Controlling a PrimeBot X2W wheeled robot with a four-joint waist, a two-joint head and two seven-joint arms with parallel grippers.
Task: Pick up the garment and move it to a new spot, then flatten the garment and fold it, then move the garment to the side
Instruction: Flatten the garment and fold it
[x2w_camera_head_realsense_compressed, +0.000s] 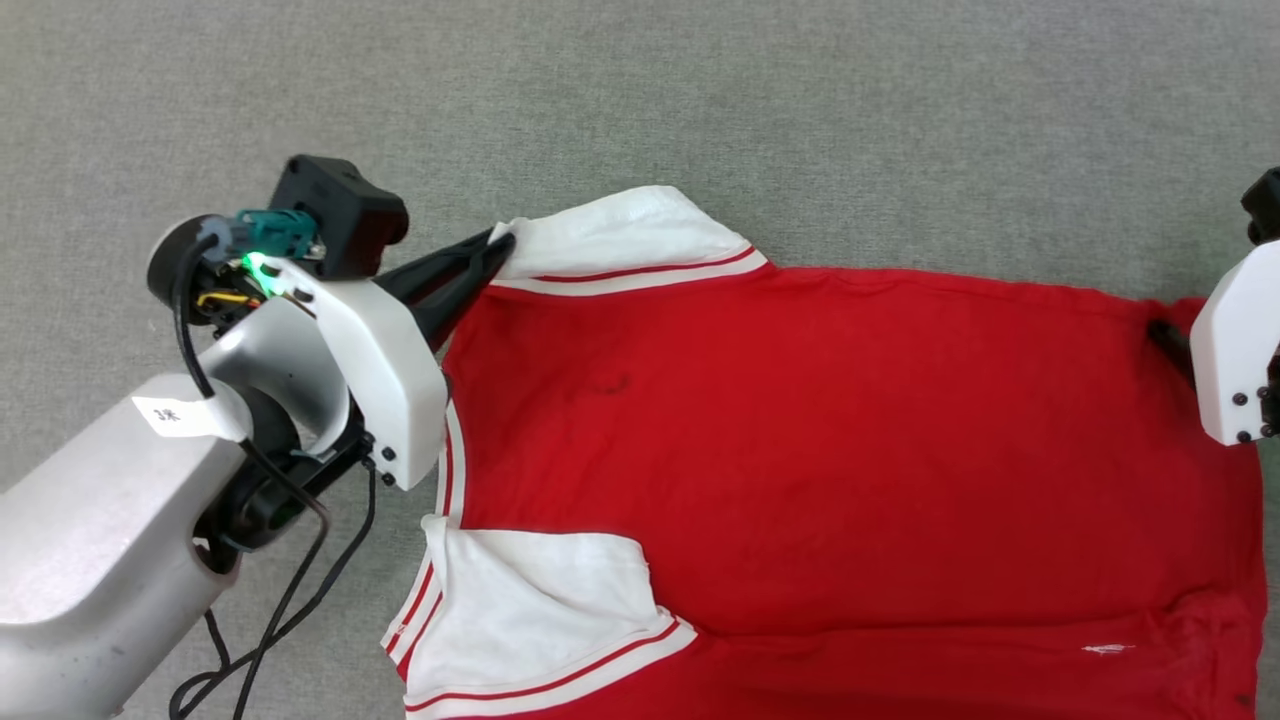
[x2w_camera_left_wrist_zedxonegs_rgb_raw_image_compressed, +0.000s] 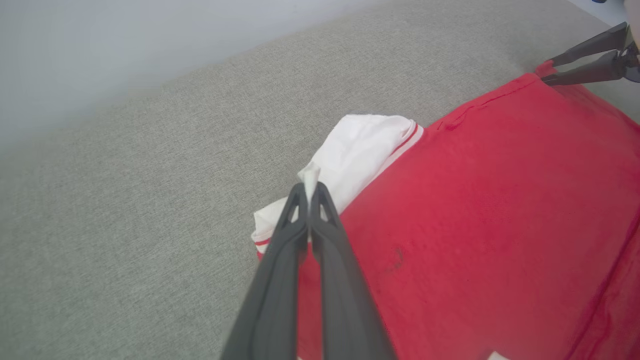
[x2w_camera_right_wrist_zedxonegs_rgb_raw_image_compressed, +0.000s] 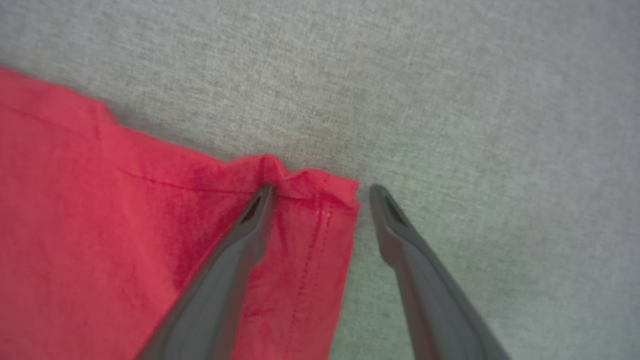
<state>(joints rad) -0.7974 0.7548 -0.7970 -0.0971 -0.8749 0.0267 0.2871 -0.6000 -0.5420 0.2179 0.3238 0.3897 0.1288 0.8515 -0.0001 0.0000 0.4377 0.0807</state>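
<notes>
- The garment (x2w_camera_head_realsense_compressed: 820, 450) lay spread flat on the grey woven surface (x2w_camera_head_realsense_compressed: 700, 90), plain red side up, collar end toward the robot's left and hem toward its right.
- In the left wrist view the surface's far edge met a pale, blurred wall (x2w_camera_left_wrist_zedxonegs_rgb_raw_image_compressed: 100, 40), well apart from the garment.
- The far sleeve (x2w_camera_head_realsense_compressed: 620, 240), white with red-and-white trim, lay at the garment's far left corner.
- The near sleeve (x2w_camera_head_realsense_compressed: 530, 600) lay at the near left, its striped trim against the red cloth.
- The left claw (x2w_camera_head_realsense_compressed: 500, 245) was closed on the far sleeve's outer edge.
- In its own wrist view the left claw (x2w_camera_left_wrist_zedxonegs_rgb_raw_image_compressed: 310, 187) had its tips pressed together, with a small tuft of white cloth standing up between them.
- The right claw (x2w_camera_right_wrist_zedxonegs_rgb_raw_image_compressed: 322, 189) stood wide at the hem's far corner, holding nothing.
- One finger (x2w_camera_right_wrist_zedxonegs_rgb_raw_image_compressed: 250, 225) rested on the red cloth, which puckered at its tip.
- The other finger (x2w_camera_right_wrist_zedxonegs_rgb_raw_image_compressed: 400, 230) sat on bare surface just beside the hem's edge.
- From the left wrist, the right claw (x2w_camera_left_wrist_zedxonegs_rgb_raw_image_compressed: 547, 71) showed at the garment's far end, its tips spread at the red corner.
- A small dark mark (x2w_camera_head_realsense_compressed: 605, 385) sat on the red cloth near the far sleeve.
- A white fleck (x2w_camera_head_realsense_compressed: 1105, 650) sat near the near right.
- A black cable (x2w_camera_head_realsense_compressed: 300, 590) hung in loops from the left arm.
</notes>
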